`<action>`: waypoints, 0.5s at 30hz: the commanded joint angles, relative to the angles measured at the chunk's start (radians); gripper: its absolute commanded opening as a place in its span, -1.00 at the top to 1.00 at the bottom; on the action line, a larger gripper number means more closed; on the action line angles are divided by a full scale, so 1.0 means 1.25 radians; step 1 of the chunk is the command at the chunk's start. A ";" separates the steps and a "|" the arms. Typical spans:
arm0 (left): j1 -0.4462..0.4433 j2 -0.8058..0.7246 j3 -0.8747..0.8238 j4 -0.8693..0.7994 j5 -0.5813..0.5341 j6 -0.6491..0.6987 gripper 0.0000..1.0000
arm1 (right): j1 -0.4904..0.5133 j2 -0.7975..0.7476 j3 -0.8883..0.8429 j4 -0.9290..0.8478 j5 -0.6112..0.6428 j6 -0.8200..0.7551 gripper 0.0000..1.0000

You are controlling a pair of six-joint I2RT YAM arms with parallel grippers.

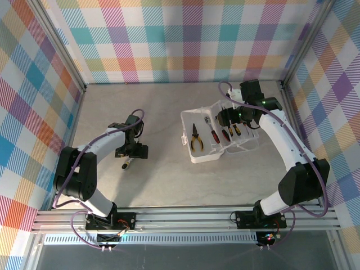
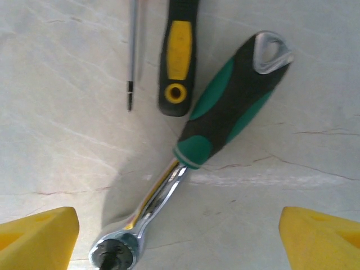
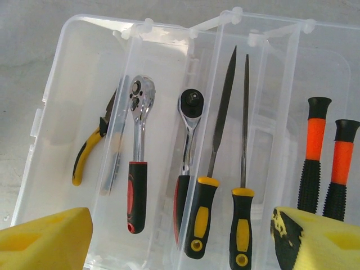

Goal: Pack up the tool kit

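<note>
Beneath left claw [image 2: 179, 239], green ratchet [image 2: 225, 107], ungripped

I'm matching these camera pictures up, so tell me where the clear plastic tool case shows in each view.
Top external: the clear case sits right of centre, with tools lined up inside.
Right wrist: the clear case is seen from close above and runs from the left side to the right edge.
Shared landmark: the yellow-handled pliers in its leftmost compartment.

— What is lying on the table [image 1: 163, 180]?
— The open case [image 1: 203, 158] is sitting on it. Well left of the case, a green ratchet [image 2: 228, 109], a yellow-handled tool [image 2: 179, 56] and a thin shaft [image 2: 132, 50] are lying close together.
</note>
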 commanded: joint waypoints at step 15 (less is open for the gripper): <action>-0.003 0.071 -0.086 -0.012 0.000 -0.110 -0.42 | 0.003 -0.004 0.004 0.017 -0.026 -0.001 -0.66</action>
